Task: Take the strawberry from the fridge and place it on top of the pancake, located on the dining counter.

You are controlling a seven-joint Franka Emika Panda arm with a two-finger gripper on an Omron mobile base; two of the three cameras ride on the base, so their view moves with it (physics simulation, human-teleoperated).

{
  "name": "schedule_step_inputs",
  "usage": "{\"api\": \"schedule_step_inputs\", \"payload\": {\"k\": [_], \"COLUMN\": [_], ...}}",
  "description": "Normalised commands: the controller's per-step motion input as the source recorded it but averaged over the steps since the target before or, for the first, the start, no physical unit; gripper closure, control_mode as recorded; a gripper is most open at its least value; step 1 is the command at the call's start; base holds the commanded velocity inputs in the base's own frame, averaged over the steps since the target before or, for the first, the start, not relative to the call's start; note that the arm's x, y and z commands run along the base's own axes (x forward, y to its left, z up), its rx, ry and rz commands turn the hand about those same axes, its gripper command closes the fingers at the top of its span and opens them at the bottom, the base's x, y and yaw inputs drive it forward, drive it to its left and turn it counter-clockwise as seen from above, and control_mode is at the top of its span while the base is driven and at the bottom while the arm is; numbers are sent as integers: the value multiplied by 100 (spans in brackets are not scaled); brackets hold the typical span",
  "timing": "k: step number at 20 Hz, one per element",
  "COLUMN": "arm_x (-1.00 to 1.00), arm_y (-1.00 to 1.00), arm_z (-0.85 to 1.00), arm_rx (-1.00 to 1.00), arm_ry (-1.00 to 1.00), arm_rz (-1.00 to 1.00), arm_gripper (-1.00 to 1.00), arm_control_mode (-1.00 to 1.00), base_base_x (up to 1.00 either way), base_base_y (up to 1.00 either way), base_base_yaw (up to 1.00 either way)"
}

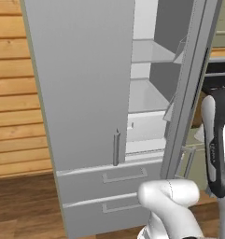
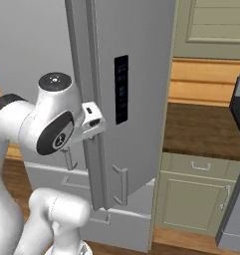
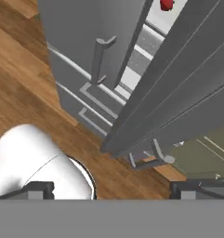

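The grey fridge (image 1: 81, 84) stands with its left door shut and its right door (image 2: 134, 89) swung open, so the white shelves (image 1: 146, 95) show inside. A small deep red strawberry (image 3: 167, 4) lies on a shelf inside, at the very top of the hand view. My gripper (image 3: 112, 189) is open, its two dark fingertips far apart with nothing between them. It hangs outside the fridge, well short of the berry, above the floor and well above the lower end of the open door. My wrist (image 2: 90, 122) is close to that door's edge. The pancake and the dining counter are out of view.
Two lower fridge drawers (image 1: 111, 179) sit under the doors. Right of the fridge runs a brown wall counter (image 2: 201, 129) on green cabinets (image 2: 191, 199), with a dark appliance (image 2: 239, 102) at the far right. The open door (image 3: 187, 79) stands between my hand and that counter.
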Motion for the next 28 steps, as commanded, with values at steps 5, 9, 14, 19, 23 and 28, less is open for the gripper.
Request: {"api": "schedule_step_inputs", "payload": {"k": [5,9,14,19,23,28], "arm_x": [-26,42,99,90,53,7], "arm_y": [100,70,5,-40,-46,-46], "arm_z": [65,37,4,0,0,0], "arm_rx": [-60,-72,-67,-18,0,0], "arm_ry": [0,31,39,37,12,1], "arm_rz": [-13,-14,-5,-4,-1,0], "arm_gripper": [-100,-100,-100,-100,-100,-100], "arm_control_mode": [-100,-100,-100,-100,-100,-100], "base_base_x": [0,0,0,0,0,0], "base_base_y": [0,0,0,0,0,0], "base_base_yaw": [0,0,0,0,0,0]}}
